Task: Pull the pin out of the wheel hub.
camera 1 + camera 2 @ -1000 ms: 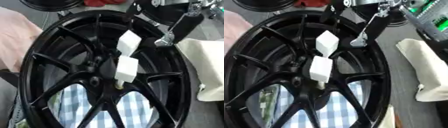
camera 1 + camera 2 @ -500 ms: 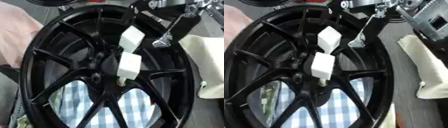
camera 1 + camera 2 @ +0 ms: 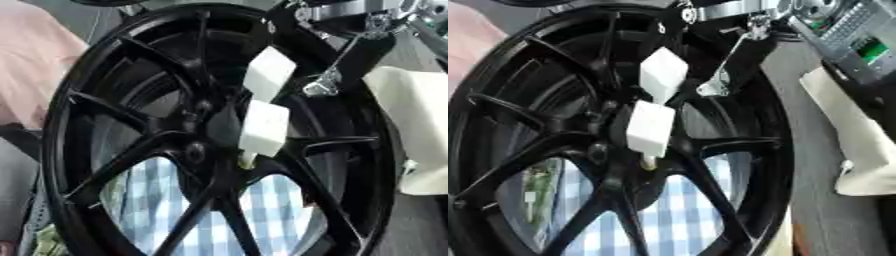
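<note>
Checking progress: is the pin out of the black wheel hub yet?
Cannot tell: a pale tip shows below the white-padded right hand at the black wheel hub.

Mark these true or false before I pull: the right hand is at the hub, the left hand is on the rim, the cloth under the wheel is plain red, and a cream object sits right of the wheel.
1. Right hand is at the wheel hub: true.
2. Left hand is on the rim: false, it shows in neither view.
3. Cloth under the wheel is plain red: false, the checked cloth is blue and white.
4. Cream object sits right of the wheel: true.
</note>
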Tool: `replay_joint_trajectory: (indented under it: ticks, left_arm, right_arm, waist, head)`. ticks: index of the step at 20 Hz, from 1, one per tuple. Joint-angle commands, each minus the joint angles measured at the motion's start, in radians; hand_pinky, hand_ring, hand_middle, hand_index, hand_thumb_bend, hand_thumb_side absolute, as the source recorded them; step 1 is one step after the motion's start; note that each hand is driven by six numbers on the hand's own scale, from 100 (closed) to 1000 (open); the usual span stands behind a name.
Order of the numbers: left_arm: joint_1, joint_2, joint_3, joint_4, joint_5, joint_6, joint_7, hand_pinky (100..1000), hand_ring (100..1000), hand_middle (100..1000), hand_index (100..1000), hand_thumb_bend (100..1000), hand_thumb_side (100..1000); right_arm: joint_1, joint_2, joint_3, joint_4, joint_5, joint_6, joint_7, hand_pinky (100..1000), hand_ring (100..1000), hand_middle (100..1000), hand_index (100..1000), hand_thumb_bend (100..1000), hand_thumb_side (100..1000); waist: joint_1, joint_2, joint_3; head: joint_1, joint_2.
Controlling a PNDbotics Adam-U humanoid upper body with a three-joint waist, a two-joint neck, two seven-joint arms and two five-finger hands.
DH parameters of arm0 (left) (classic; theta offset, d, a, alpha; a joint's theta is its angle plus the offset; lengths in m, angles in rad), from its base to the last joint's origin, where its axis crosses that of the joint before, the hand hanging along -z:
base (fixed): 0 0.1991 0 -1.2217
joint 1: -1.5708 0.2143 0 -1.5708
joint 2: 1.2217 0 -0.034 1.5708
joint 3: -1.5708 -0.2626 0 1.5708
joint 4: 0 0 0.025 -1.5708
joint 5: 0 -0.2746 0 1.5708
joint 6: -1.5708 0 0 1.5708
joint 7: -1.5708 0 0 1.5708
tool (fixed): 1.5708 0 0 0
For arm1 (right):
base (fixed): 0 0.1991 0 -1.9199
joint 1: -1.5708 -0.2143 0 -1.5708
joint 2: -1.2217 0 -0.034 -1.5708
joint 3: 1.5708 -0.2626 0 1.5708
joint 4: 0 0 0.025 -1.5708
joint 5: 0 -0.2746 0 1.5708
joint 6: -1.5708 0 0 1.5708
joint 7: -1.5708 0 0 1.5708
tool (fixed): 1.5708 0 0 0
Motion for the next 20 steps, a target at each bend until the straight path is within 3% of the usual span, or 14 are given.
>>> replay_joint_trajectory:
  ticks: [1,6,16,20]
  left_arm:
    - [-0.009,0.013,0.007,-0.020,0.004,0.000,-0.002,757,761,662,753,193,823]
    - [-0.007,0.011,0.009,-0.020,0.004,0.002,-0.001,758,762,662,754,193,825]
    - [-0.005,0.008,0.011,-0.020,0.003,0.003,-0.001,759,763,663,755,191,829]
    - [-0.003,0.010,0.013,-0.020,0.004,0.004,0.001,759,763,664,755,193,828]
  right_arm:
    - [-0.015,-0.010,-0.009,0.003,-0.014,-0.002,-0.001,902,902,756,830,136,100]
    - [-0.017,-0.005,-0.006,0.007,-0.036,0.008,-0.003,898,886,669,774,100,100]
    - [0.039,-0.063,-0.026,-0.065,-0.106,0.024,-0.040,853,778,402,498,100,100]
    - [0.034,-0.077,-0.040,-0.095,-0.153,0.050,-0.074,830,747,356,427,100,100]
  waist:
    - [0.005,-0.019,0.001]
    - [0.004,-0.020,0.002]
    - [0.000,-0.022,0.001]
    - [-0.002,-0.028,-0.004]
  head:
    - [-0.005,-0.006]
    - [-0.005,-0.005]
    - [-0.003,-0.004]
    - [-0.001,-0.001]
